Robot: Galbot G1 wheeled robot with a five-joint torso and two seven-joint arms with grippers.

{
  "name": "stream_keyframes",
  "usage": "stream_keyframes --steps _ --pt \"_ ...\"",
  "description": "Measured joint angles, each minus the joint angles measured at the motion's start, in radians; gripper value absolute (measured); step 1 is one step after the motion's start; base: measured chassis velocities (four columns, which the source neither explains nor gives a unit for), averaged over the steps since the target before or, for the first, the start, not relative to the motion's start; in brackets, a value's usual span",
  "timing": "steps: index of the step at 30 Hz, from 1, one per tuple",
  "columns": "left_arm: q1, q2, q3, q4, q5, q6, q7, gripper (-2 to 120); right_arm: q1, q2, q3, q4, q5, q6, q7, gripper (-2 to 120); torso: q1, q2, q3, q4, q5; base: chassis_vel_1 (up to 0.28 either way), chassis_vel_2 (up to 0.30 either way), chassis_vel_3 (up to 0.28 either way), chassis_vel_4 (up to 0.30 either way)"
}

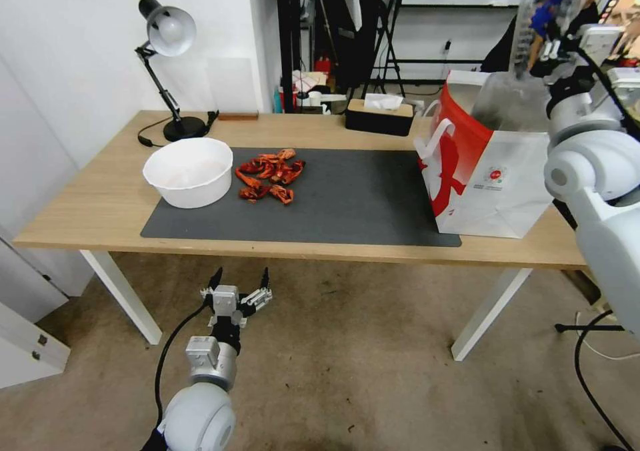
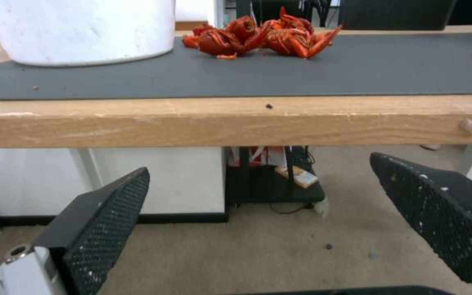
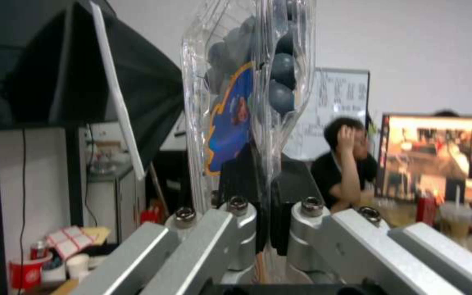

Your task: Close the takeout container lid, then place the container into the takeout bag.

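Right gripper (image 3: 263, 229) is clamped on the small clear plastic clamshell container (image 1: 557, 1) of dark blueberries, upper right, above the large white-and-red paper bag (image 1: 490, 171). Left gripper (image 1: 241, 284), fingers apart, sits at lower left.

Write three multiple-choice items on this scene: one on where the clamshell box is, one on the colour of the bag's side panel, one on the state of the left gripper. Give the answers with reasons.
1. Where is the takeout container?
A. on the dark mat
B. held up above the takeout bag
C. inside the white bowl

2. What colour is the bag's side panel?
A. red
B. green
C. black

3. How does the left gripper stand?
A. shut on a crayfish
B. shut on nothing
C. open, below the table edge

Answers: 1 B, the right gripper clamps it high over the bag. 2 A, the head view shows red. 3 C, its fingers stand apart with nothing between.
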Motion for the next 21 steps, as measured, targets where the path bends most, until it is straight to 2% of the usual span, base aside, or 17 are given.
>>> stream_keyframes --steps 1,4,6,9,10,12,14,17,18,21 --pt "0.000 0.000 0.000 0.000 0.000 0.000 0.000 100 0.000 0.000 0.000 0.000 0.000 0.000 0.000 0 0.000 0.000 0.000 0.0000 0.0000 0.000 0.000 0.000 0.000" --pt "0.002 0.000 0.005 -0.003 0.000 0.002 -0.001 100 -0.014 0.011 0.018 0.014 0.110 -0.032 0.028 0 0.000 0.000 0.000 0.0001 0.0001 0.000 0.000 0.000 0.000" --pt "0.003 0.000 0.006 -0.004 0.000 0.004 -0.001 100 -0.017 0.015 0.027 0.022 0.158 -0.040 0.033 4 0.000 0.000 0.000 0.0002 -0.0001 0.000 0.000 0.000 0.000" --pt "0.006 0.001 0.006 -0.006 0.001 0.005 -0.002 100 -0.026 0.025 0.053 0.034 0.293 -0.072 0.056 19 0.000 0.000 0.000 0.0002 -0.0002 0.000 0.000 0.000 0.000" --pt "0.006 0.001 0.006 -0.006 0.001 0.005 -0.002 100 -0.026 0.025 0.053 0.034 0.293 -0.072 0.056 19 0.000 0.000 0.000 0.0002 -0.0002 0.000 0.000 0.000 0.000" --pt "0.006 0.002 0.007 -0.009 0.001 0.008 -0.002 100 -0.032 0.031 0.067 0.033 0.352 -0.086 0.071 30 0.000 0.000 0.000 0.0001 -0.0002 0.000 0.000 0.000 0.000" --pt "0.006 0.002 0.008 -0.011 0.001 0.009 -0.003 100 -0.036 0.032 0.070 0.030 0.359 -0.088 0.071 33 0.000 0.000 0.000 0.0001 -0.0003 0.000 0.000 0.000 0.000" --pt "0.008 0.002 0.009 -0.018 0.002 0.017 -0.006 100 -0.049 0.035 0.078 0.020 0.362 -0.087 0.070 48 0.000 0.000 0.000 0.0000 -0.0001 0.000 0.000 0.000 0.000" --pt "0.008 0.002 0.009 -0.018 0.002 0.017 -0.006 100 -0.049 0.035 0.078 0.020 0.362 -0.087 0.070 48 0.000 0.000 0.000 0.0000 -0.0001 0.000 0.000 0.000 0.000" --pt "0.012 0.003 0.009 -0.020 0.003 0.019 -0.006 100 -0.055 0.035 0.081 0.018 0.362 -0.088 0.068 61 0.000 0.000 0.000 0.0001 -0.0001 0.000 0.000 0.000 0.000"
